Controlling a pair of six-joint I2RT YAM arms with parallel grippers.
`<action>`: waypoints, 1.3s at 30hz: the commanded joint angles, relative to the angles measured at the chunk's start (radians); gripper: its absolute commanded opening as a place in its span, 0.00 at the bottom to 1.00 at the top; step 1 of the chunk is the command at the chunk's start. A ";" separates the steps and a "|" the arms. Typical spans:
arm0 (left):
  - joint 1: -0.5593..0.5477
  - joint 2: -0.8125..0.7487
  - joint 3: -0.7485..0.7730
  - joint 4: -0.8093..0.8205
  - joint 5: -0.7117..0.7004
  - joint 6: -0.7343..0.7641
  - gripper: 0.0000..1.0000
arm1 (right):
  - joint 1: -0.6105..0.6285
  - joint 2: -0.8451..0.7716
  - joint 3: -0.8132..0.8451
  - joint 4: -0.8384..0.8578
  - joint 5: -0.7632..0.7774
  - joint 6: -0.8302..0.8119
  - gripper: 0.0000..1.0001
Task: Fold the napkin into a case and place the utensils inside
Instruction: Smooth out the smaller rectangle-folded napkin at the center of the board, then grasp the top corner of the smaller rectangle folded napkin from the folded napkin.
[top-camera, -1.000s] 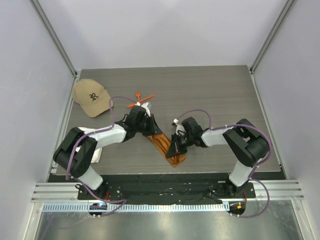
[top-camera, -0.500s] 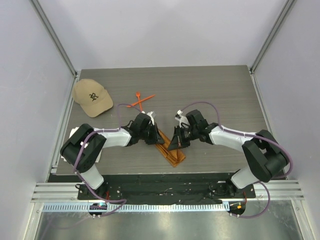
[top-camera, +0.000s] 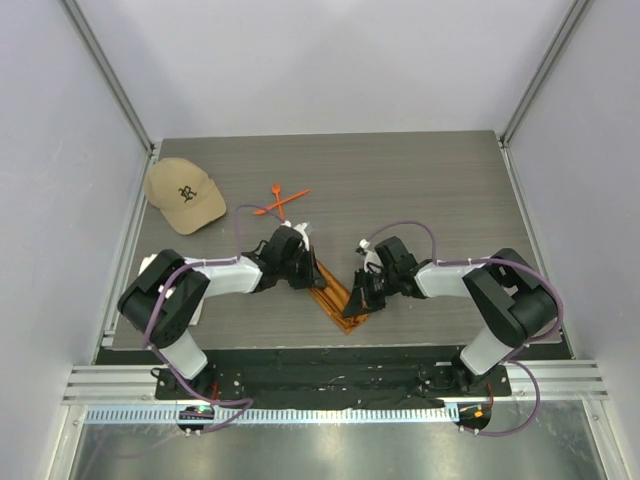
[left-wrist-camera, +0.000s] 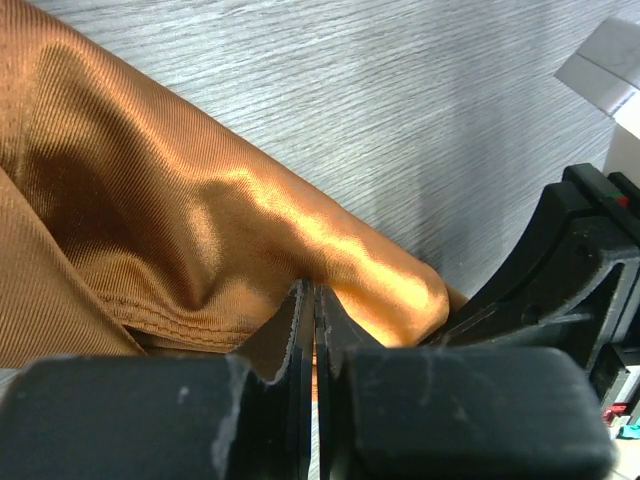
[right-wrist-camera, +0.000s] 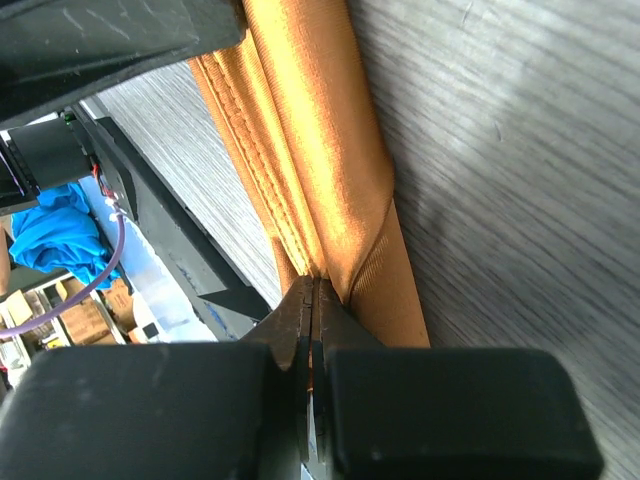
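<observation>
- Pressing on the folded napkin (top-camera: 335, 292), the left gripper (top-camera: 306, 268) touches its far part and the right gripper (top-camera: 358, 300) its near end.
- It lies diagonally by the front edge of the table (top-camera: 450, 190); the utensils (top-camera: 280, 202) lie crossed beyond.
- Best: move both ends together, layers aligned.

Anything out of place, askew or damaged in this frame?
Nothing is spilled or damaged. The napkin, folded to a narrow strip, lies diagonally, with the left and right jaws both shut and pressing on it. The two utensils lie crossed outside it. A tan cap sits at the left rear, apart from the work.
</observation>
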 joint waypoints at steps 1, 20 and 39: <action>0.004 -0.013 0.038 -0.082 -0.067 0.062 0.04 | -0.002 -0.029 -0.033 -0.031 0.054 -0.038 0.01; 0.043 -0.095 0.427 -0.658 -0.380 0.162 0.13 | -0.014 0.129 0.490 -0.160 0.143 -0.026 0.01; -0.003 0.122 0.520 -0.679 -0.513 0.079 0.18 | 0.004 0.335 0.545 0.029 0.083 0.106 0.01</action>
